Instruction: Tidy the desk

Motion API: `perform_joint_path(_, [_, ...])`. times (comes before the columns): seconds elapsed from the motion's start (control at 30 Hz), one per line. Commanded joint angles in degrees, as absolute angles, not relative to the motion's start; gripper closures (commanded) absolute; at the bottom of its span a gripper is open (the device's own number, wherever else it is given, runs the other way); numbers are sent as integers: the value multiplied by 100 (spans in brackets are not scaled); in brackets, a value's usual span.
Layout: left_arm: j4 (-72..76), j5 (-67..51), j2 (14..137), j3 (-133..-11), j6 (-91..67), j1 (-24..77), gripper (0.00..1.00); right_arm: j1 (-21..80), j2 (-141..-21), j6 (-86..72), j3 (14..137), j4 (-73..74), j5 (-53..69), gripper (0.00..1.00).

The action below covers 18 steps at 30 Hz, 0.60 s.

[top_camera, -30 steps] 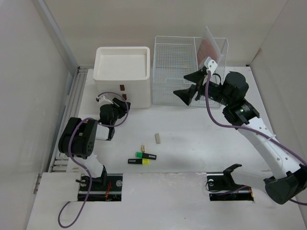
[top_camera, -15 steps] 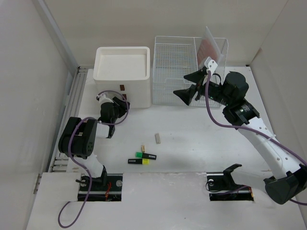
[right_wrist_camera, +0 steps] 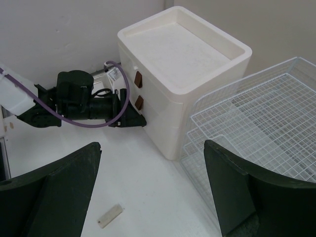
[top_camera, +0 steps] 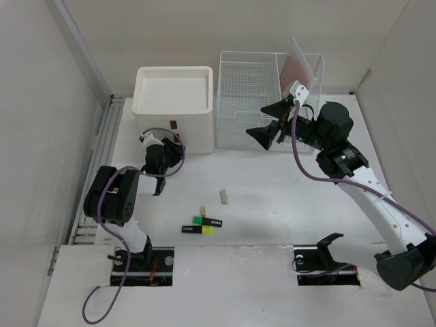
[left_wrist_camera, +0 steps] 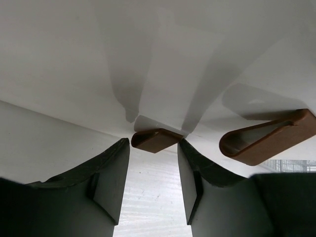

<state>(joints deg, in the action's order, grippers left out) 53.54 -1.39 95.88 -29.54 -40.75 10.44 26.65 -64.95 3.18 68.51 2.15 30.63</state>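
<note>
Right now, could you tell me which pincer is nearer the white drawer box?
Left: the left pincer is at the drawer box front; the right pincer hovers by the wire basket.

The desk is lying mostly bare through its middle and toward 3 o'clock, giving a gripper broad room to pass. A white drawer box is blocking 11 o'clock, with a wire basket standing just beside it at 12 to 1. The left gripper is crowding the box front, its jaws flanking a brown handle with hardly any slack. Highlighters and a small pale stick are cluttering 6 o'clock.
</note>
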Motion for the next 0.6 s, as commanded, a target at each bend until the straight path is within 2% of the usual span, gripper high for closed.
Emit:
perform_joint_path(0.0, [5572, 44, 9580, -3217, -3973, 1072, 60, 2637, -6363, 316, 6882, -114, 3190, 10])
perform_joint_path(0.37, [5687, 44, 9580, -3155, -3973, 1072, 63, 2637, -6363, 316, 6882, -114, 3190, 10])
perform_joint_path(0.57, [5687, 44, 9580, -3155, -3920, 1072, 74, 2637, -6363, 316, 6882, -114, 3190, 10])
